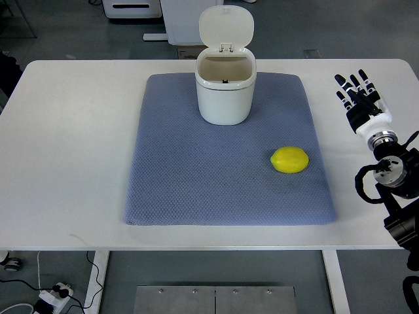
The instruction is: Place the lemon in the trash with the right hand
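Observation:
A yellow lemon (pixel 289 159) lies on the right half of a blue-grey mat (pixel 196 170). A small white trash bin (pixel 225 88) stands at the mat's far middle, its flip lid (pixel 226 27) raised and the inside showing. My right hand (pixel 357 93) hovers over the bare table at the right, well to the right of and beyond the lemon. Its black-and-white fingers (pixel 353 84) are straight and spread, holding nothing. The left arm does not show.
The white table (pixel 72 144) carries the mat, with bare surface on both sides. The right forearm (pixel 393 176) runs along the table's right edge. White equipment (pixel 190 16) stands on the floor behind the table; cables (pixel 39 294) lie below its front left.

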